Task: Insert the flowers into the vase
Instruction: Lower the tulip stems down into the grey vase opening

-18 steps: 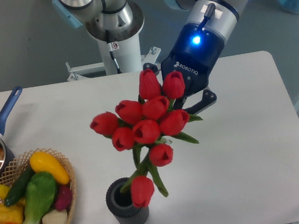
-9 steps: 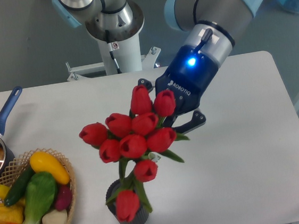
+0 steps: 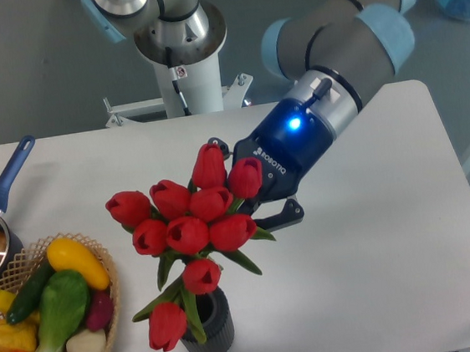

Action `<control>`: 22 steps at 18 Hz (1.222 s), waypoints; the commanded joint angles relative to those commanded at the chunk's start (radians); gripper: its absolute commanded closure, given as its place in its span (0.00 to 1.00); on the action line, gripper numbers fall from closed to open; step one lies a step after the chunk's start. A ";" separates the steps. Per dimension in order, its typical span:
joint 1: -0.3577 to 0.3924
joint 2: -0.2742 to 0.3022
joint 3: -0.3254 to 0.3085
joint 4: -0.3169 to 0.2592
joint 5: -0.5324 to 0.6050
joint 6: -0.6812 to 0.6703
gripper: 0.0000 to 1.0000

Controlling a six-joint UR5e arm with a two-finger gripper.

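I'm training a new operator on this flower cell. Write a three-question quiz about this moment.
1. True or false: the flowers stand upright over the vase.
2. What sits left of the vase? A) wicker basket B) kettle C) toaster
3. Which side of the bunch is the hand on?

Key:
1. False: the bunch tilts, with one bloom hanging past the vase's left side.
2. A, the wicker basket of vegetables.
3. Its right in the picture; the blooms hide its fingers.

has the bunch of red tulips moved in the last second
Yes. The bunch of red artificial tulips has shifted left and down in the camera view, toward the wicker basket, so its lowest bloom now hangs left of the dark ribbed vase.
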 joint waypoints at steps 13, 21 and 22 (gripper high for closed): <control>-0.014 -0.057 0.000 0.000 -0.068 0.072 1.00; -0.023 -0.089 0.002 0.000 -0.068 0.117 0.97; -0.023 -0.095 0.002 0.000 -0.068 0.120 0.96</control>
